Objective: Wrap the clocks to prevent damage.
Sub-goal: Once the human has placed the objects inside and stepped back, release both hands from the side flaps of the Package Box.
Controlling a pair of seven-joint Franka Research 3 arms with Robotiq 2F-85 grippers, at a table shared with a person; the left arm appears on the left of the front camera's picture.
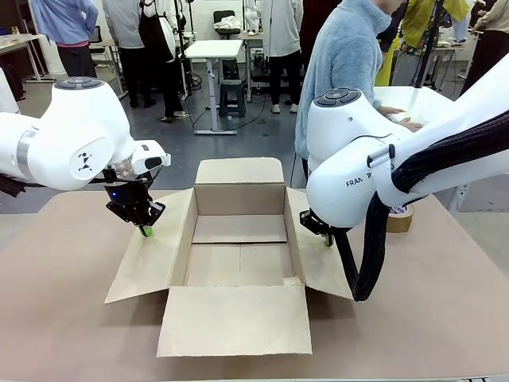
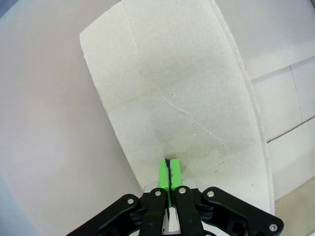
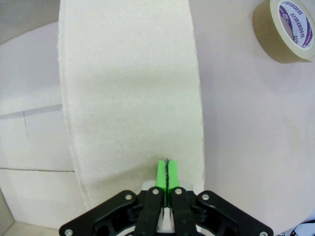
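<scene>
The clocks are hidden. An open cardboard box (image 1: 238,200) stands mid-table with all its flaps spread out. My left gripper (image 1: 145,231) is shut with nothing between its green pads, and its tips press on the left flap (image 2: 177,98). In the left wrist view the left gripper (image 2: 168,166) points down at that flap. My right gripper (image 1: 328,239) is shut and empty too, tips down on the right flap (image 3: 133,98). The right wrist view shows the right gripper (image 3: 167,168) near the flap's outer edge. The inside of the box holds nothing.
A brown tape roll (image 1: 400,219) lies on the table right of the box, seen as tape roll (image 3: 290,29) from the right wrist. A person in a light blue top (image 1: 342,56) works at a white table (image 1: 421,103) behind, hands on something whitish.
</scene>
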